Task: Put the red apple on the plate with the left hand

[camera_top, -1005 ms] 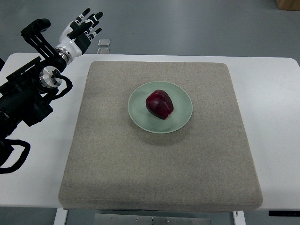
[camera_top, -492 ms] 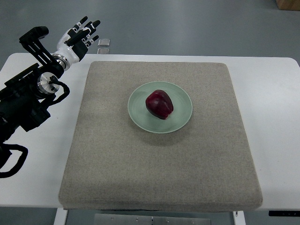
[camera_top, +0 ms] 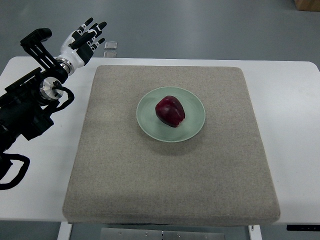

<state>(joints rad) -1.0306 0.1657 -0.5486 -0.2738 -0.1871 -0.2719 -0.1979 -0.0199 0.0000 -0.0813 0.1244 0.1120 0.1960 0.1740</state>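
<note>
The red apple (camera_top: 170, 111) is seen resting on the pale green plate (camera_top: 192, 127), slightly left of the plate's centre. The plate is set near the middle of a beige mat (camera_top: 170, 180), which is laid on a white table (camera_top: 295, 125). The left hand (camera_top: 82, 39) is held well apart from the apple, above the table's far left corner, beyond the mat's edge. Its fingers (camera_top: 95, 27) are spread and extended, and nothing is gripped by them. The black left arm (camera_top: 27, 105) is stretched in from the picture's left edge.
</note>
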